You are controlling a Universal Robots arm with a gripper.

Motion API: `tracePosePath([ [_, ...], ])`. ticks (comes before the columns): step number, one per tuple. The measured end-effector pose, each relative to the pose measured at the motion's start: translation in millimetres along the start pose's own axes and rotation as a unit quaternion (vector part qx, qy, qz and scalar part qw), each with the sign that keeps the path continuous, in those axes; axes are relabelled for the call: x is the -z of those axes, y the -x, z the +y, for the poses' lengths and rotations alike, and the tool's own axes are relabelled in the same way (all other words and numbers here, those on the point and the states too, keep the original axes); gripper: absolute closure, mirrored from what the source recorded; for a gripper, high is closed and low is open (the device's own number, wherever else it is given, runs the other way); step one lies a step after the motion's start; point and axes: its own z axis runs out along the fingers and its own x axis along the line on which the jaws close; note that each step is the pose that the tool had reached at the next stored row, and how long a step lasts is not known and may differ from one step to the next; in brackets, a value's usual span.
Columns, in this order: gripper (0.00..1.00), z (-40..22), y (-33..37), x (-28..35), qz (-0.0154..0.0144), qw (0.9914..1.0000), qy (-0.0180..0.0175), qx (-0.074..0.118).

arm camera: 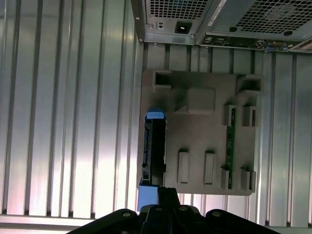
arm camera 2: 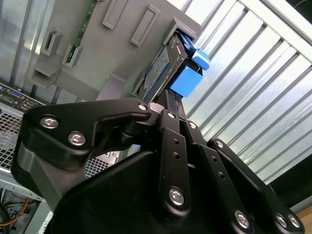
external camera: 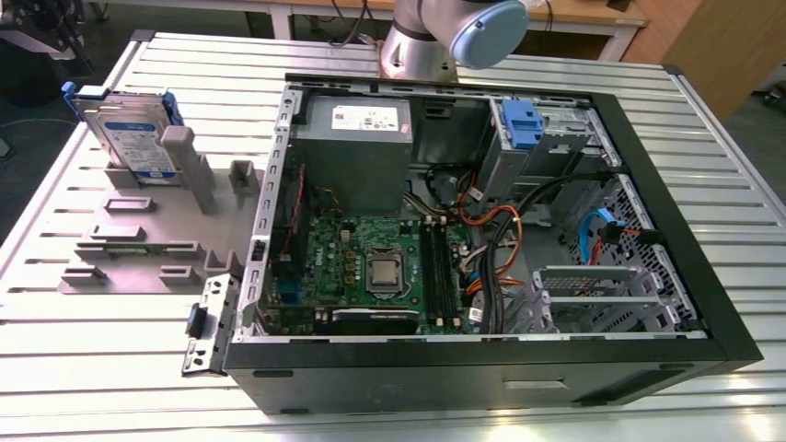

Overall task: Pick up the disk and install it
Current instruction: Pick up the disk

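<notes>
Work surface: ribbed silver metal table (external camera: pixel 221 55), with bright glare on its slats in the first wrist view. Behind it stands a light wooden desk (external camera: pixel 577 13) on white legs. Wooden cabinet (external camera: pixel 724 46) at the exterior view's right; dark floor (external camera: pixel 25 175) at its left.

Robotics lab rigged for computer-assembly work: a Universal Robots arm (external camera: pixel 457 37) rises at the far edge of a ribbed aluminium bench (external camera: pixel 110 368). A desktop computer case (external camera: pixel 491 364) lies open on the bench with its motherboard (external camera: pixel 368 267), power supply (external camera: pixel 356 138) and bundled cables (external camera: pixel 491 230) exposed. Beside the case, a grey slotted fixture (external camera: pixel 135 249) holds the disk (external camera: pixel 129 138) on edge, ready-made for repeatable handling. Pale wooden desks (external camera: pixel 590 17) line the room behind the bench.
</notes>
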Motion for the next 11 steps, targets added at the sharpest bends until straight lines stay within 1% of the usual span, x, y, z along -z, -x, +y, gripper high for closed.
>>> tracePosePath([
  [11, 0.89, 0.0, 0.0, 0.0, 0.0000, 1.00000, 0.0000, 0.000],
])
